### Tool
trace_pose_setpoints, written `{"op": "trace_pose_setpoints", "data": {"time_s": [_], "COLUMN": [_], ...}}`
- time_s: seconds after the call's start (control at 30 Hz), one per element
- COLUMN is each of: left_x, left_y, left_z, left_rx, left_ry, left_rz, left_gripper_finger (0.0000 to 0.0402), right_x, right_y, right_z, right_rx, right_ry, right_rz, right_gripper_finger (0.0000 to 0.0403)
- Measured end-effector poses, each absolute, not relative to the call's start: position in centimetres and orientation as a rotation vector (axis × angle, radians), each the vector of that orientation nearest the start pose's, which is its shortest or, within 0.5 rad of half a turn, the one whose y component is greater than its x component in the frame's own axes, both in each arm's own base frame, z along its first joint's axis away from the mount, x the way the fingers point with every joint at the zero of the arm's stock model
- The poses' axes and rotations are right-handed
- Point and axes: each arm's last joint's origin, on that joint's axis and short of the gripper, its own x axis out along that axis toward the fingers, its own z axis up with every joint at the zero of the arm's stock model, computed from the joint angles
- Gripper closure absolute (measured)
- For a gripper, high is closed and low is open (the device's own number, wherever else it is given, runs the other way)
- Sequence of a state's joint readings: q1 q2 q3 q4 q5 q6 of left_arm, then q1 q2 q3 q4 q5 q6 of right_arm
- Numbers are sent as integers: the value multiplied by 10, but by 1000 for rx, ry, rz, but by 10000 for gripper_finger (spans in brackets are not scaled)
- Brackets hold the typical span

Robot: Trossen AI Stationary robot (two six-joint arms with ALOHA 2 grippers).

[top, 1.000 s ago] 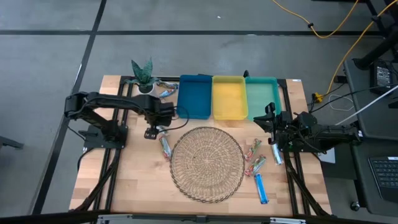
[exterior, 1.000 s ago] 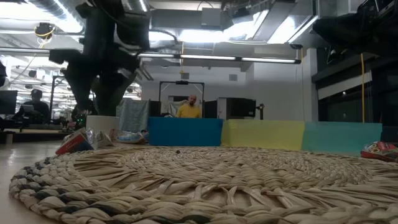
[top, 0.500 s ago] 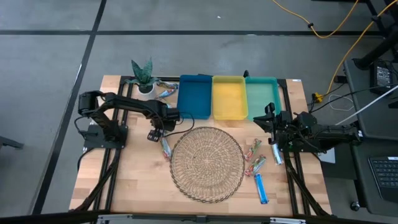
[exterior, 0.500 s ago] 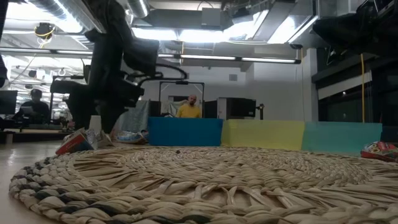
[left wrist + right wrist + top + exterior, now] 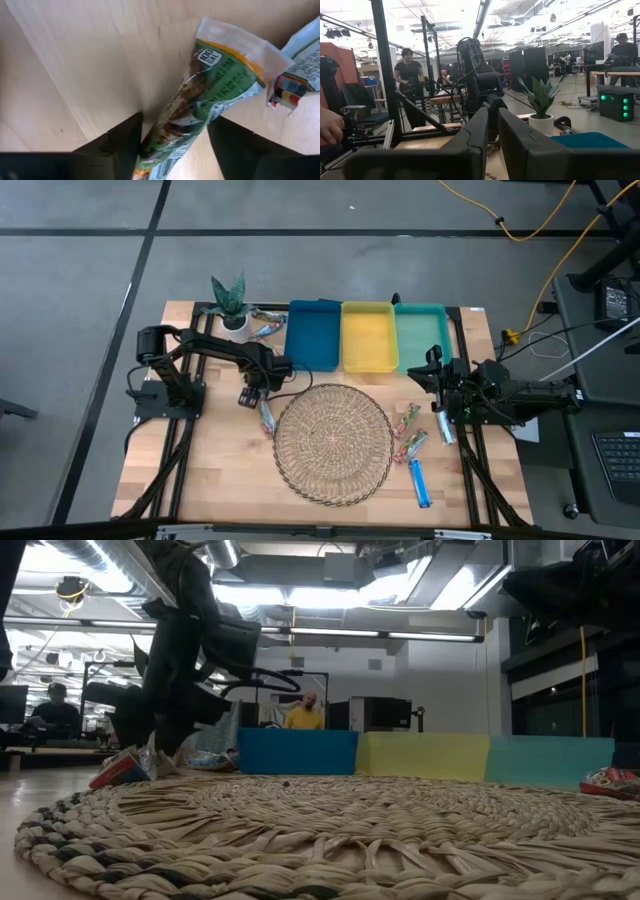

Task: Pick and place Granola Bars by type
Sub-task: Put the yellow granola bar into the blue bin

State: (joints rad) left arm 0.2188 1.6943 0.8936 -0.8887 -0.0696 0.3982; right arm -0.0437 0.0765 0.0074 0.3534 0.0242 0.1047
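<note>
Left arm reaches across the table, wrist bent down; left gripper sits low over a green-wrapped granola bar, fingers parted to either side of the bar, not seen clamping it. The bar lies flat on the wooden table. Right gripper waits high above the table's right side, fingers nearly together, holding nothing.

A pale wooden desk carries everything. Along its far edge stand a blue tray, a yellow tray and a teal tray side by side, touching. At the far left corner sits a potted plant with wrapped bars just beside it. A round wicker mat lies in the middle. A green-wrapped granola bar lies at the mat's left edge, with red-green bars and a blue bar to its right.
</note>
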Motion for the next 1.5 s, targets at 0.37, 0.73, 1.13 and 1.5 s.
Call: {"op": "trace_pose_setpoints", "data": {"time_s": [0.37,0.73,1.13,1.5], "left_x": [257,246,210,168], "left_y": [60,57,49,40], "left_z": [143,170,285,382], "left_rx": [92,38,-82,-111], "left_ry": [1679,1619,1023,243], "left_rz": [30,87,285,313], "left_gripper_finger": [329,369,373,374], "right_x": [99,99,99,99], "right_y": [-5,-5,-5,-5], "right_z": [191,191,190,190], "right_rx": [98,98,74,44], "right_ry": [-255,-254,-250,-249], "right_rz": [-55,-56,-66,-71], "right_gripper_finger": [354,354,354,354]}}
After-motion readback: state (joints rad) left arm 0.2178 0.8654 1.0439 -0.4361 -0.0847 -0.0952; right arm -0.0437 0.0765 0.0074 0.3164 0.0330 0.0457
